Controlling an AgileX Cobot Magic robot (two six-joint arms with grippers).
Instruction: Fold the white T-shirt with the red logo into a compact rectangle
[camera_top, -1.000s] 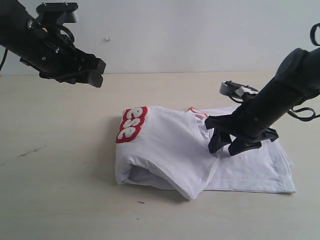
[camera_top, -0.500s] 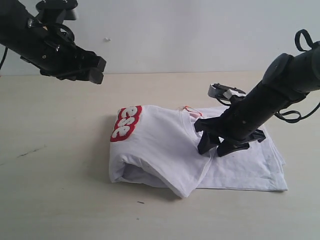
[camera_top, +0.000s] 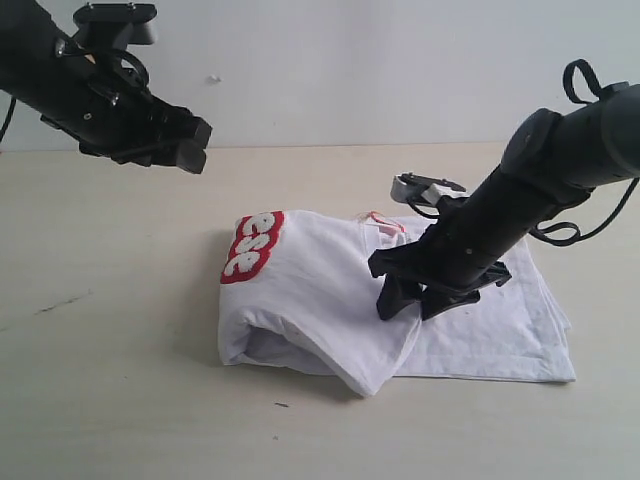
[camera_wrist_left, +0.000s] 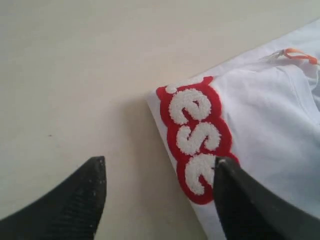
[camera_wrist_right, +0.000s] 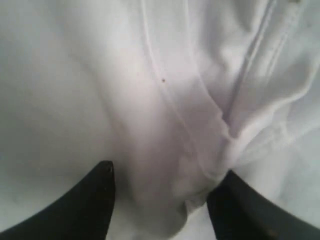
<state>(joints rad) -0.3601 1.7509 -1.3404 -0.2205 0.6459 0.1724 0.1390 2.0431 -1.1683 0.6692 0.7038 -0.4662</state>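
Note:
The white T-shirt (camera_top: 310, 290) lies partly folded on the table, its left half doubled over into a thick puffy layer. Part of the red logo (camera_top: 251, 247) shows at the fold's far left corner, and in the left wrist view the logo (camera_wrist_left: 197, 135) reads "ese". My left gripper (camera_top: 190, 145) hangs open in the air up left of the shirt, nothing between its fingers (camera_wrist_left: 80, 200). My right gripper (camera_top: 405, 305) stands on the shirt at the folded layer's right edge. It is open, and a ridge of white cloth (camera_wrist_right: 170, 150) bulges between the fingers.
The beige table (camera_top: 120, 350) spreads bare to the left and front of the shirt. A small orange neck tag (camera_top: 378, 217) peeks out at the shirt's far edge. A pale wall rises behind the table.
My right gripper has slid leftward across the shirt, at first pushing the whole shirt slightly left. The left arm has hardly moved.

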